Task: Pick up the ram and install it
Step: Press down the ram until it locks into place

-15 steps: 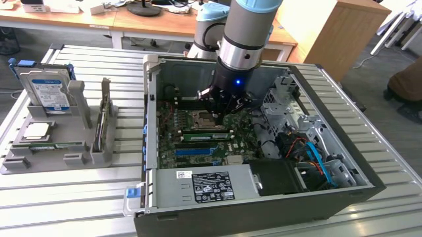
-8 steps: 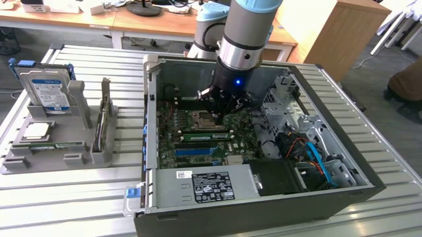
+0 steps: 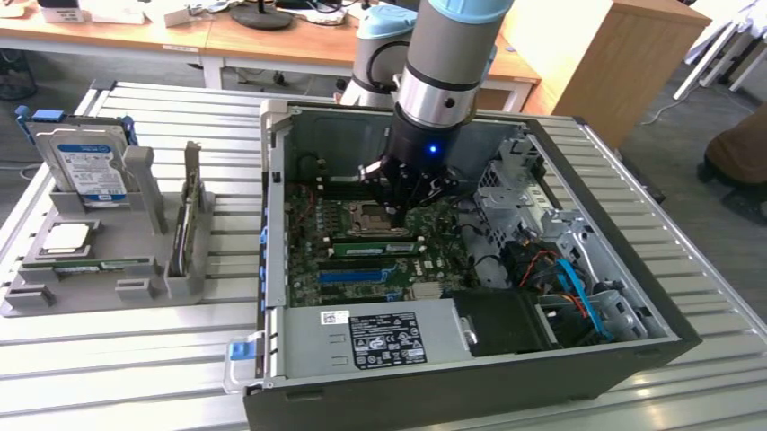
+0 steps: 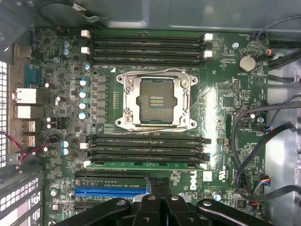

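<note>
And here we are over the open computer case [image 3: 480,386], the arm reaching straight down into it with the gripper [image 3: 408,199] hovering just above the motherboard [image 4: 221,108], close to the empty processor socket [image 3: 374,215]. From the wrist view the gripper [image 4: 160,207] has its fingers drawn together, and we can see nothing between them. So where's the ram [image 4: 146,165]? There it is, a thin green stick lying along the nearest slot of the memory bank between the socket [image 4: 155,100] and the blue expansion slot [image 4: 112,192]. From the exterior view the ram [image 3: 374,248] shows as a green strip just below the gripper. We can't tell from here whether it is pressed fully home or whether its end latches have closed. Our read on how it handles is light and stiff, but thin and easily damaged. It should be held by its long bare edges or short ends, keeping off the chips and the contact edge, and pushed down evenly so it doesn't flex. Over on the exterior view's left, the grey tray [image 3: 72,296] carries the hard drive [image 3: 84,166], a small square processor chip [image 3: 66,236] and what looks like another green stick [image 3: 90,266].
</note>
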Tool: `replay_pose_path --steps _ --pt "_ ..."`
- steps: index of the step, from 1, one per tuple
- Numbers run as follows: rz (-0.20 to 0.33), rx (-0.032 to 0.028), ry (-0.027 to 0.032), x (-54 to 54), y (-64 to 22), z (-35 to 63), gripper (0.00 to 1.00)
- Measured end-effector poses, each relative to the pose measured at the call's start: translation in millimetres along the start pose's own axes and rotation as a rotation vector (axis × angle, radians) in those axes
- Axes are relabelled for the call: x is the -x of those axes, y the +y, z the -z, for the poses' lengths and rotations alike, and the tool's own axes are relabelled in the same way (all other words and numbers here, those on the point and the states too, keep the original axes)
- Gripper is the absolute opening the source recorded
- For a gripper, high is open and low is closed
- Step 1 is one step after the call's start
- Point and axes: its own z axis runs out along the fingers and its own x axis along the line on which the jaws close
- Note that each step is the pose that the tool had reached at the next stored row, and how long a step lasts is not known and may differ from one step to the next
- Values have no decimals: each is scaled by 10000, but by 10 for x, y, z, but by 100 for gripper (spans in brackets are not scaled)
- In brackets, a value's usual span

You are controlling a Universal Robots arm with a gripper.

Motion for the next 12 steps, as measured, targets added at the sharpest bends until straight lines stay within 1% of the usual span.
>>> replay_pose_path --steps 7,12 --pt "239 -1 2 0 0 0 11" --pt "243 -1 2 0 0 0 11"
